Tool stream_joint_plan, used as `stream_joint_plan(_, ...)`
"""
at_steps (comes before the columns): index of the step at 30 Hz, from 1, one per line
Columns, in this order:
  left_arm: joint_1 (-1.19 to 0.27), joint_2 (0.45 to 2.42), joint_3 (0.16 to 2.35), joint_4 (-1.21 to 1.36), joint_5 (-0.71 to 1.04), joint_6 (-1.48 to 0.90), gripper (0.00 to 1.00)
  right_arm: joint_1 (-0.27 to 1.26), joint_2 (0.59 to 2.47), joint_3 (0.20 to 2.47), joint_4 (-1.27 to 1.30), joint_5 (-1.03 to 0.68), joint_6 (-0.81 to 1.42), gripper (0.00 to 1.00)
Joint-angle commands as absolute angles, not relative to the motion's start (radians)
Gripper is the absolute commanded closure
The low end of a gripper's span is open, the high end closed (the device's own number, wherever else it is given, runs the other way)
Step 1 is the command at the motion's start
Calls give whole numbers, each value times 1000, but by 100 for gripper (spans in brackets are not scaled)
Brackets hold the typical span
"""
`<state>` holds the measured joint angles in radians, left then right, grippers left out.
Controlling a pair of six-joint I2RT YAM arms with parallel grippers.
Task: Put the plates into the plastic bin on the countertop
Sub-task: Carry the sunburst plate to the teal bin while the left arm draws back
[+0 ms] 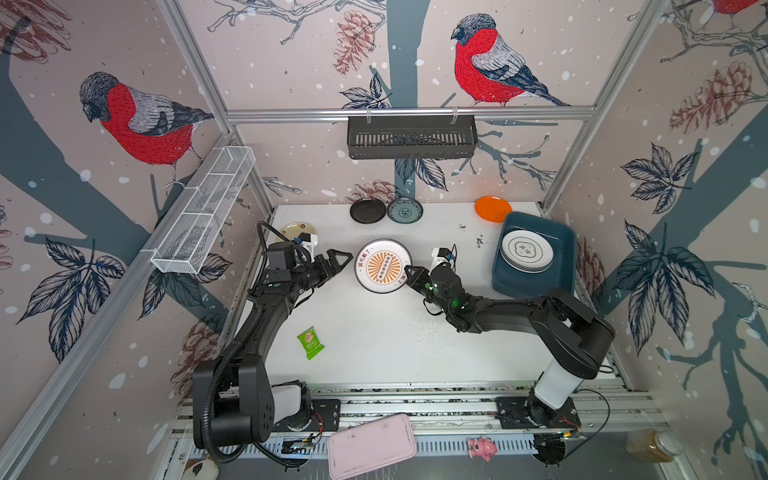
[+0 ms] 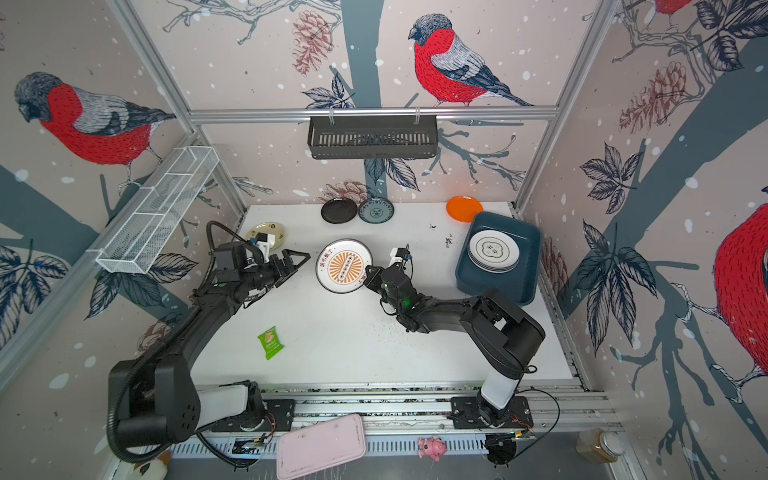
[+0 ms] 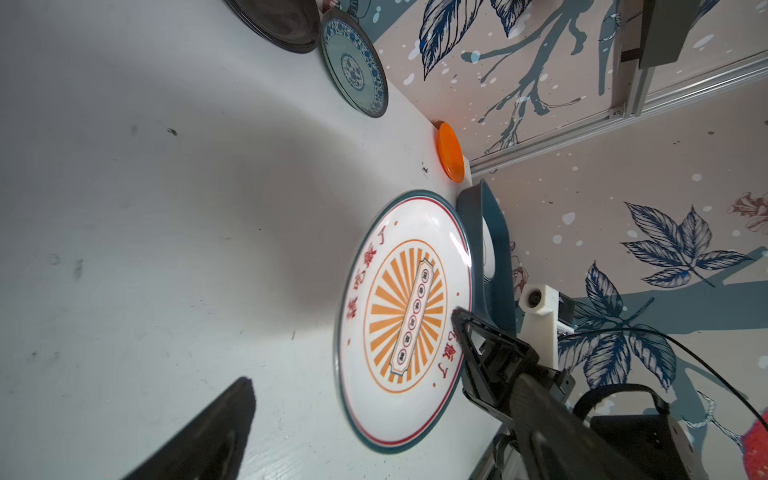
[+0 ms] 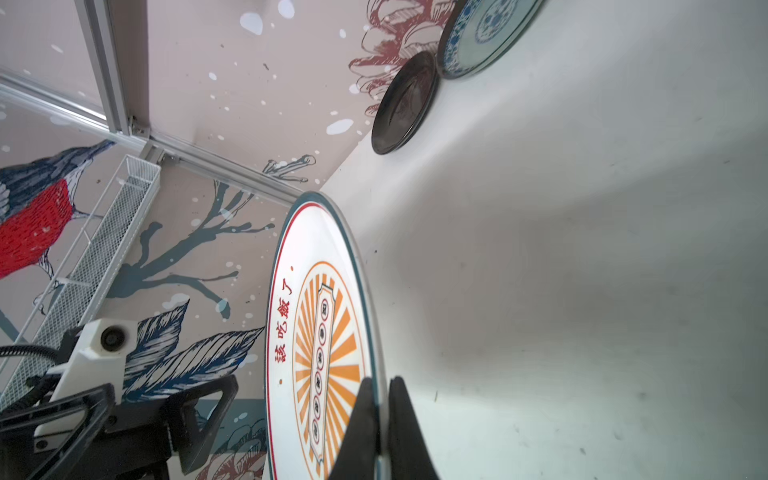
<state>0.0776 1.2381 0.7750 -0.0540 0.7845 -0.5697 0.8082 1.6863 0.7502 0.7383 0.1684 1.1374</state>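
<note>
Right gripper (image 4: 380, 380) pinches sunburst plate (image 4: 324, 332) over white countertop (image 4: 582, 291); left gripper (image 1: 341, 266) spread apart

The bench (image 1: 395, 345) lay bare in front save a green packet (image 1: 310, 342), while the sunburst plate (image 1: 383, 266) filled the gap between the wide-open left hand (image 1: 345, 262) and the right hand (image 1: 408, 270) pinching its rim, and stacked plates (image 1: 527, 251) took the far part of the bin (image 1: 525, 286), leaving its near end free.

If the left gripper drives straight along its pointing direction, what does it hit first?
Likely the sunburst plate, at its near rim: the open left gripper aims at it. The right gripper is shut on the far rim. Relative height is unclear, so it could miss.
</note>
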Motion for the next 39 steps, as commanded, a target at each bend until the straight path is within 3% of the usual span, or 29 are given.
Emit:
stream_joint_plan(1, 72, 1196, 783, -95, 734, -506, 3, 773, 1629, 711, 772, 228, 1174, 98)
stream_joint_plan(13, -225, 1192, 784, -29, 925, -477, 4, 643, 1217, 621, 422, 474, 1123, 99)
stream_joint_plan(21, -381, 1185, 784, -11, 965, -470, 4, 433, 849, 554, 143, 556, 1093, 99)
stream_joint_plan(28, -525, 1175, 781, 4, 989, -446, 4, 196, 698, 563, -15, 450, 1032, 99)
stream_joint_plan(39, -734, 1198, 773, 42, 1056, -421, 4, -56, 819, 568, 60, 178, 970, 99)
